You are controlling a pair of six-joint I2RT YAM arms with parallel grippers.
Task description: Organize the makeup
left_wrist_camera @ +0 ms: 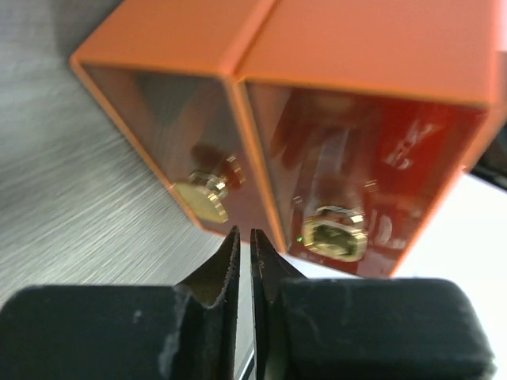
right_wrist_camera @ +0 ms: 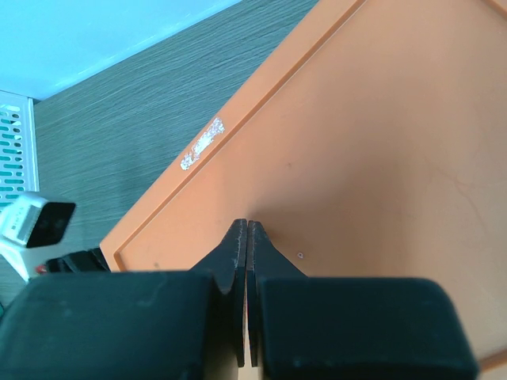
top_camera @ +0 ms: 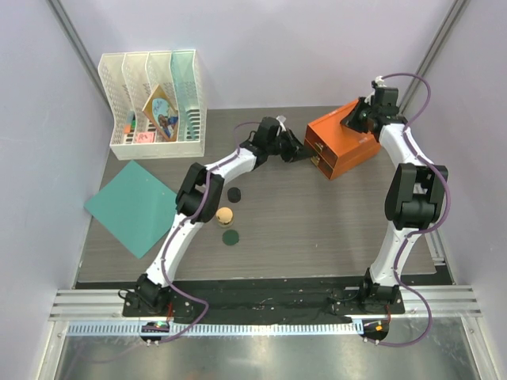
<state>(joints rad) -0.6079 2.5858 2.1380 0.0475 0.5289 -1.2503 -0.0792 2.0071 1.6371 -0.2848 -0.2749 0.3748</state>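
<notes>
Your left gripper (left_wrist_camera: 244, 237) hovers just in front of the box (top_camera: 342, 146), between its two gold knobs (left_wrist_camera: 207, 190), jaws parted by only a slit and holding nothing. Both drawers look shut, so you cannot tell what is in them. Your right gripper (right_wrist_camera: 247, 228) is pinched closed with its tips against the box's top, while the makeup, a tan compact (top_camera: 225, 214) and two dark discs (top_camera: 234, 194), lies loose left of the box, and the white rack (top_camera: 111, 87) further left holds cards (top_camera: 161, 111).

The drawer box (top_camera: 342, 146) stands just ahead of the left claw (left_wrist_camera: 244, 237), fronts facing it; the right claw (right_wrist_camera: 247, 226) sits on its top, seemingly touching. Well left of the left claw lie two discs (top_camera: 234, 194), a round compact (top_camera: 225, 214) between them.
</notes>
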